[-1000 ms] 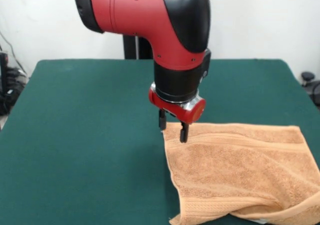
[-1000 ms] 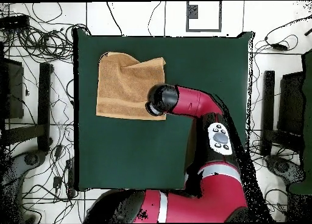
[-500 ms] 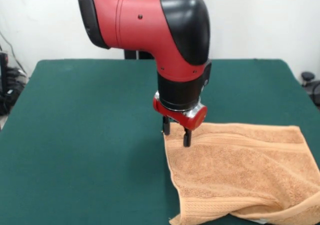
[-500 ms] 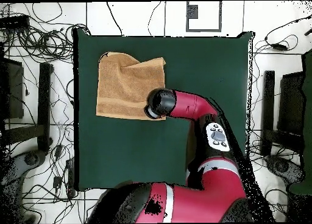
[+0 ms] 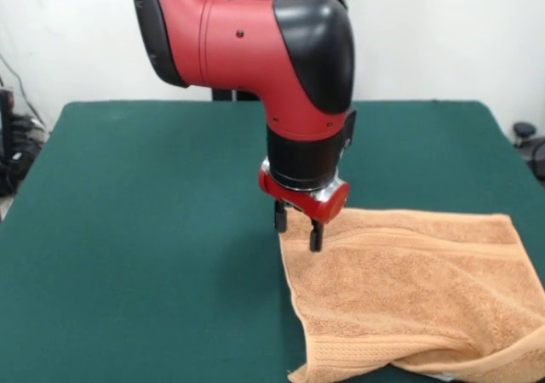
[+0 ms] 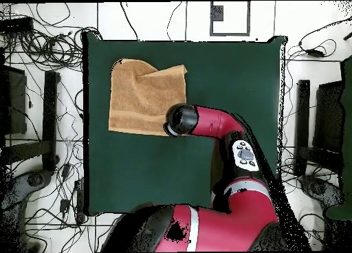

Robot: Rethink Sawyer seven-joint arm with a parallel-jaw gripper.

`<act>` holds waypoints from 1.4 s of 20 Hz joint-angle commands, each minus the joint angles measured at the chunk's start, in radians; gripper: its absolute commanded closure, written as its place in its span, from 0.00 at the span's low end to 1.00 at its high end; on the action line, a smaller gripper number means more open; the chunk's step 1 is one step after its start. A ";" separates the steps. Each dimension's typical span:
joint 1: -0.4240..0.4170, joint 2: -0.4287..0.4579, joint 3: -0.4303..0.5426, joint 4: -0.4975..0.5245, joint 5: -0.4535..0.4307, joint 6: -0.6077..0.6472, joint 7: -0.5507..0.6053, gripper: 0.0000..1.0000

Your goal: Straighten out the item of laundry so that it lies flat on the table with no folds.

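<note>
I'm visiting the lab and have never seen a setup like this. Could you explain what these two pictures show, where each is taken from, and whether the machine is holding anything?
The red and black machine is a robot arm ending in a gripper, a small two-fingered clamp. One picture looks across the table toward the robot; the other looks straight down from above, with the robot's base at the bottom. On the dark green table lies an orange-tan towel, rumpled and folded along one edge rather than flat. The gripper's two dark fingers are spread apart at one corner of the towel, one on each side of its edge. They have not closed, so nothing is held. Cables lie on the floor around the table.
</note>
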 commanded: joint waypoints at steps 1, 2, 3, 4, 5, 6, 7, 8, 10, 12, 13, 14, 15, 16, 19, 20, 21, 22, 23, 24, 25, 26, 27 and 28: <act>-0.009 0.042 0.127 0.112 -0.073 -0.076 -0.075 0.00; -0.010 0.041 0.126 0.112 -0.075 -0.078 -0.075 0.00; -0.010 0.041 0.125 0.113 -0.077 -0.080 -0.075 0.00; -0.011 0.040 0.124 0.111 -0.080 -0.077 -0.078 0.00; -0.012 0.040 0.125 0.111 -0.083 -0.072 -0.081 0.00; -0.012 0.039 0.125 0.112 -0.089 -0.073 -0.083 0.00; -0.012 0.039 0.125 0.113 -0.095 -0.074 -0.085 0.00; -0.013 0.038 0.125 0.113 -0.097 -0.070 -0.081 0.00; 0.000 0.037 0.106 0.109 -0.102 -0.074 -0.045 0.00; -0.008 0.036 0.116 0.108 -0.123 -0.084 -0.067 0.00; -0.015 0.034 0.124 0.114 -0.121 -0.075 -0.074 0.00; -0.015 0.031 0.123 0.118 -0.120 -0.079 -0.064 0.00; -0.015 0.030 0.123 0.121 -0.122 -0.079 -0.061 0.00; -0.015 0.032 0.124 0.118 -0.123 -0.077 -0.063 0.00; -0.016 0.040 0.126 0.108 -0.129 -0.075 -0.063 0.00; -0.017 0.041 0.127 0.108 -0.130 -0.076 -0.061 0.00; -0.017 0.041 0.128 0.108 -0.131 -0.076 -0.059 0.00; -0.018 0.041 0.129 0.107 -0.132 -0.075 -0.058 0.00; -0.018 0.041 0.130 0.107 -0.132 -0.074 -0.056 0.00; -0.019 0.041 0.131 0.105 -0.133 -0.072 -0.057 0.00; -0.020 0.042 0.132 0.106 -0.133 -0.073 -0.056 0.00; -0.020 0.043 0.131 0.106 -0.133 -0.074 -0.054 0.00; -0.021 0.042 0.130 0.109 -0.132 -0.073 -0.052 0.00; -0.021 0.041 0.129 0.112 -0.131 -0.072 -0.051 0.00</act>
